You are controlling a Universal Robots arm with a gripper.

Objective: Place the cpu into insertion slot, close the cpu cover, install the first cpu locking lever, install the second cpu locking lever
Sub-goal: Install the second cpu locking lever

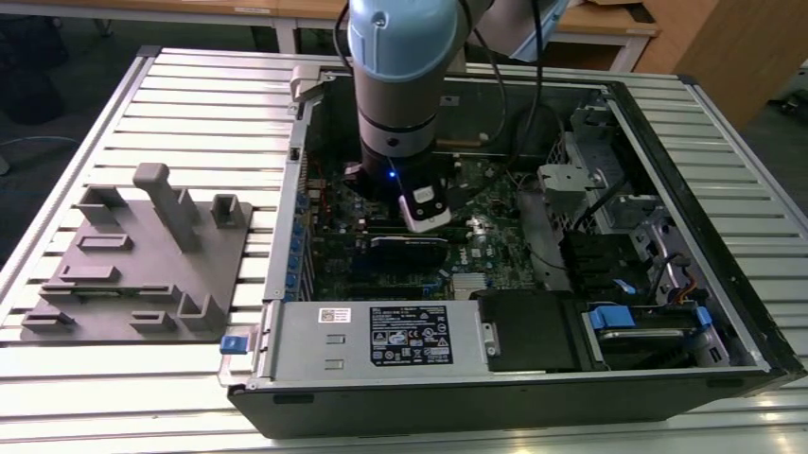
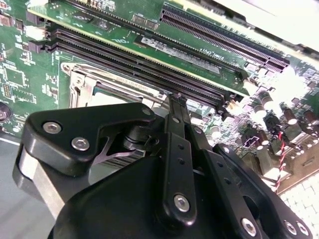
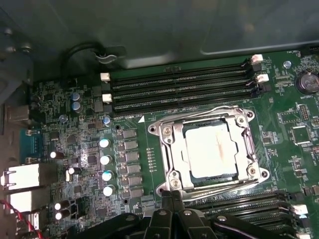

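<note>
Black gripper (image 3: pixel 172 199) linkage, fingers (image 3: pixel 175 195) pressed together, empty, tips at socket edge.
Seated in insertion slot (image 3: pixel 164 164): cpu (image 3: pixel 209 152), flat square, dull silver face; cpu cover (image 3: pixel 249 142), thin silvery frame, lying closed around it. Green motherboard (image 3: pixel 134 149), long black card slots (image 3: pixel 179 87) alongside. Arm (image 1: pixel 397 85) vertical inside open computer case (image 1: pixel 707 208) on slatted desk (image 1: pixel 189 85).

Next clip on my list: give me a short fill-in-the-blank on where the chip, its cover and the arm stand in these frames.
1. The cpu lies inside the ____, its pale face up.
2. The cpu cover around the chip is folded ____ over it.
3. In the exterior view the arm reaches into an open computer ____.
4. The gripper sits at the edge of the socket beside the long black memory ____.

Missing words: insertion slot; down; case; slots
</note>
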